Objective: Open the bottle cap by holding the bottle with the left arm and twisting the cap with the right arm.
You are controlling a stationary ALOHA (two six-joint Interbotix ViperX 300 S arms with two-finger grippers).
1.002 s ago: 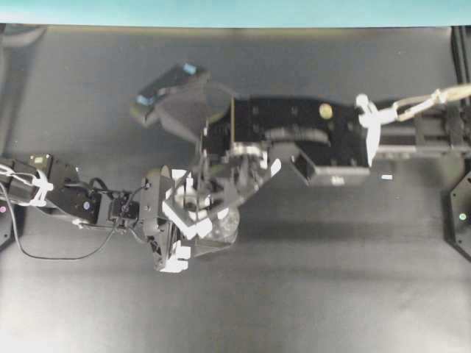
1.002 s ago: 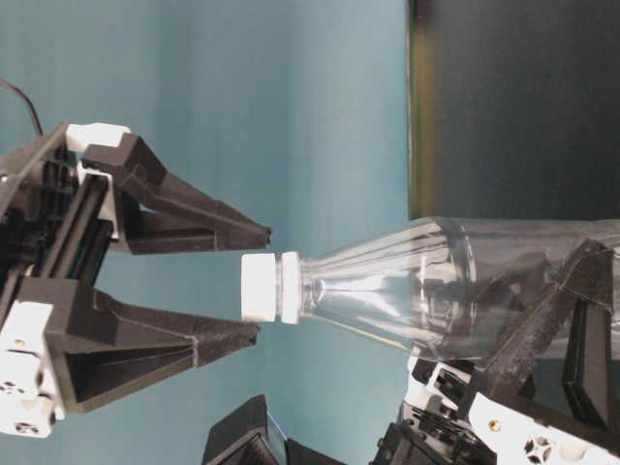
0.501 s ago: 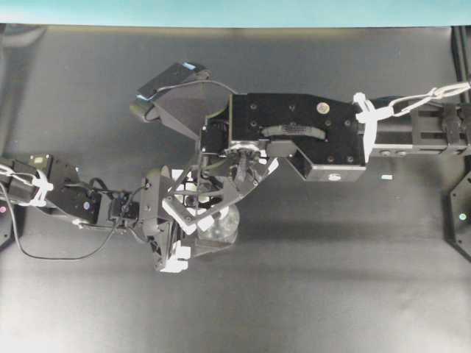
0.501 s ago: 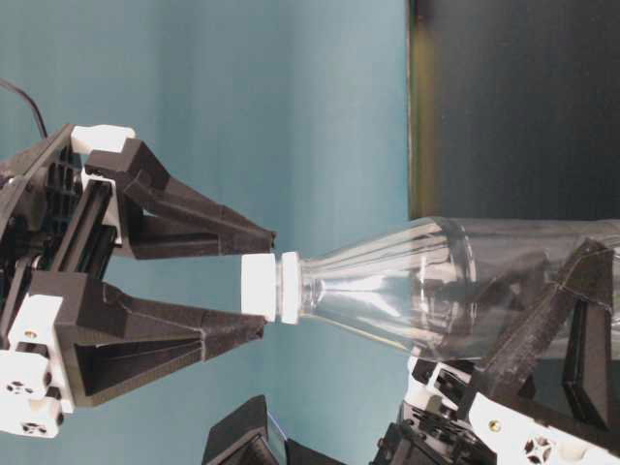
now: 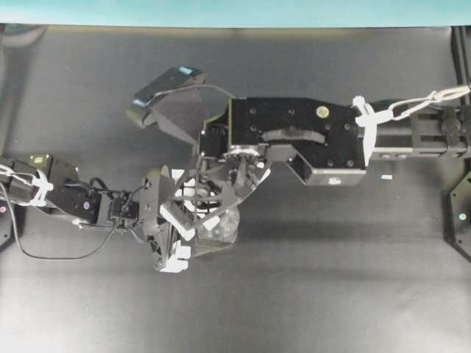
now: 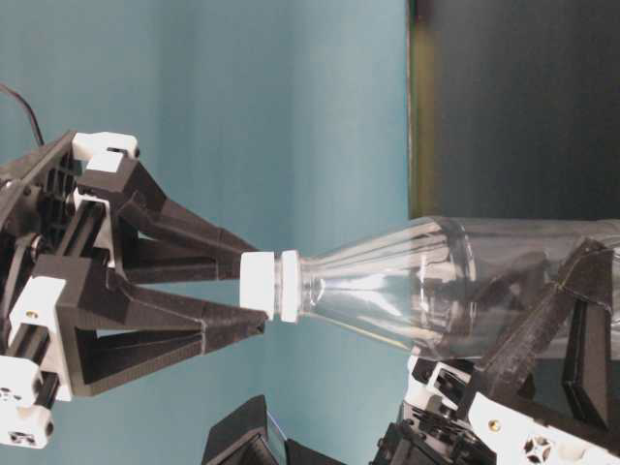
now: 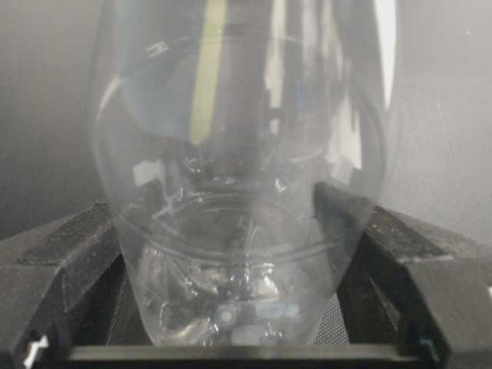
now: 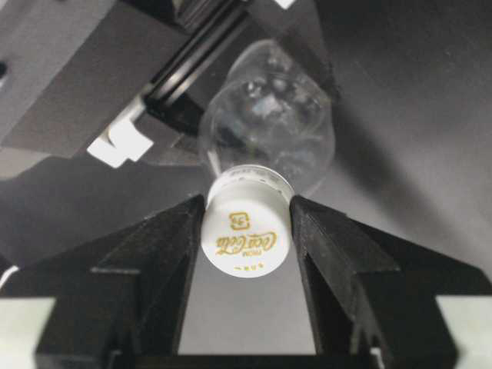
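Note:
The clear bottle is held off the black table with its neck pointing at the right arm. My left gripper is shut on its rounded body, one black finger on each side. The white bottle cap sits between the fingertips of my right gripper, and both tips touch its sides. The table-level view shows the same: the two tips of the right gripper press the cap from above and below. From overhead, both grippers meet at the bottle left of centre.
A tiny white fleck lies on the black table just in front of the right arm. Black arm bases stand at the left edge and right edge. A teal wall runs along the far side.
The right gripper's jaws have closed from slightly open onto the cap. The left gripper and the bottle have not moved.

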